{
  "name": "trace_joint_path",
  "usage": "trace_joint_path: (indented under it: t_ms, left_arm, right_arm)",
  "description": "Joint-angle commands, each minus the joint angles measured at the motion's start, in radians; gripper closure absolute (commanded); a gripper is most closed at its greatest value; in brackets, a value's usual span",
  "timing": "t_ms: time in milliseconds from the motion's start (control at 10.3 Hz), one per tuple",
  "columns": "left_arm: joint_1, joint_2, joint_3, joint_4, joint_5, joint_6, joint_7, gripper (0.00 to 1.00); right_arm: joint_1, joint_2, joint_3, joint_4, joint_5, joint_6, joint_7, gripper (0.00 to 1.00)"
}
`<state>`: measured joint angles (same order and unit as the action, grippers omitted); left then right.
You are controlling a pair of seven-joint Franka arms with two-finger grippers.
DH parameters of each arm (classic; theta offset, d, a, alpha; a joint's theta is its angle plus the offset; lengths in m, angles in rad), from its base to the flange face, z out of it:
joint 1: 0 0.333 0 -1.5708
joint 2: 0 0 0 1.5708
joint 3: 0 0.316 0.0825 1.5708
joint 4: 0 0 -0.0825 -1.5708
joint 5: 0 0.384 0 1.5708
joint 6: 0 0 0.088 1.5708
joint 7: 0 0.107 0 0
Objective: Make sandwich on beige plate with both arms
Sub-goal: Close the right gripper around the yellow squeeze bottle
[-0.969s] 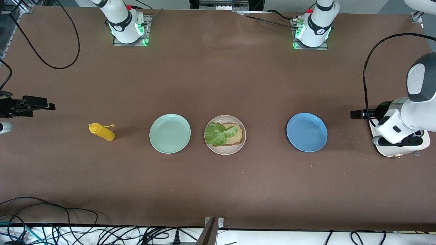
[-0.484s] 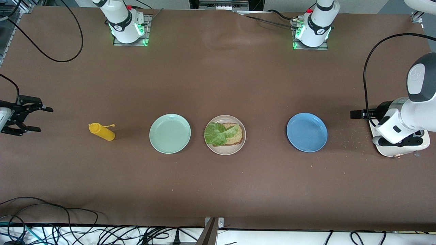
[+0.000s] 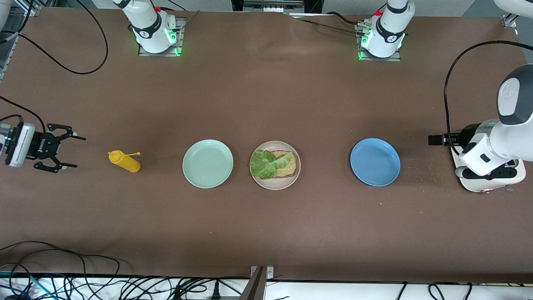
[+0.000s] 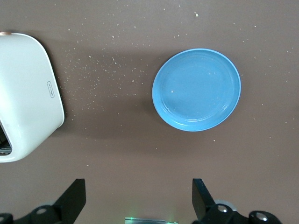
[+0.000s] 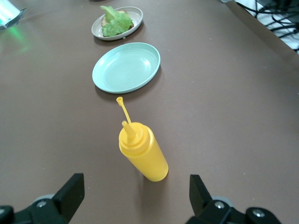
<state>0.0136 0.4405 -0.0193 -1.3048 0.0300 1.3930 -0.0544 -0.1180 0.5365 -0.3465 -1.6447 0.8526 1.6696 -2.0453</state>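
Right gripper, fingers apart, well above the table, short of the yellow bottle. Lettuce over bread on the beige plate: light, limp, crumbly; probably best pinched at an edge. Left gripper, fingers apart, high above the table, beside the blue plate.

The front camera is looking down from high across the table, facing two other arms' bases along the frame's top. The left wrist camera is staring straight down, sharing the blue plate; the right wrist camera is gazing low and obliquely, sharing the yellow squeeze bottle.
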Motion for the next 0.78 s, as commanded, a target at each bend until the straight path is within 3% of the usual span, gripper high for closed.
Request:
trace_joint_path:
  t_ms: [0,388,678]
  left_arm:
    - [0.003,-0.013,-0.007,-0.008,0.033,-0.009,0.005,0.0]
    - [0.003,-0.013,-0.005,-0.01,0.034,-0.009,0.005,0.0]
    - [0.003,-0.013,-0.005,-0.01,0.034,-0.009,0.005,0.0]
  right_arm:
    - [-0.031,0.043,0.006,-0.026,0.083,0.005,-0.172,0.02]
    - [-0.042,0.16,0.007,-0.026,0.245,0.005,-0.383,0.02]
    - [-0.043,0.204,0.012,-0.026,0.299,0.002,-0.435,0.02]
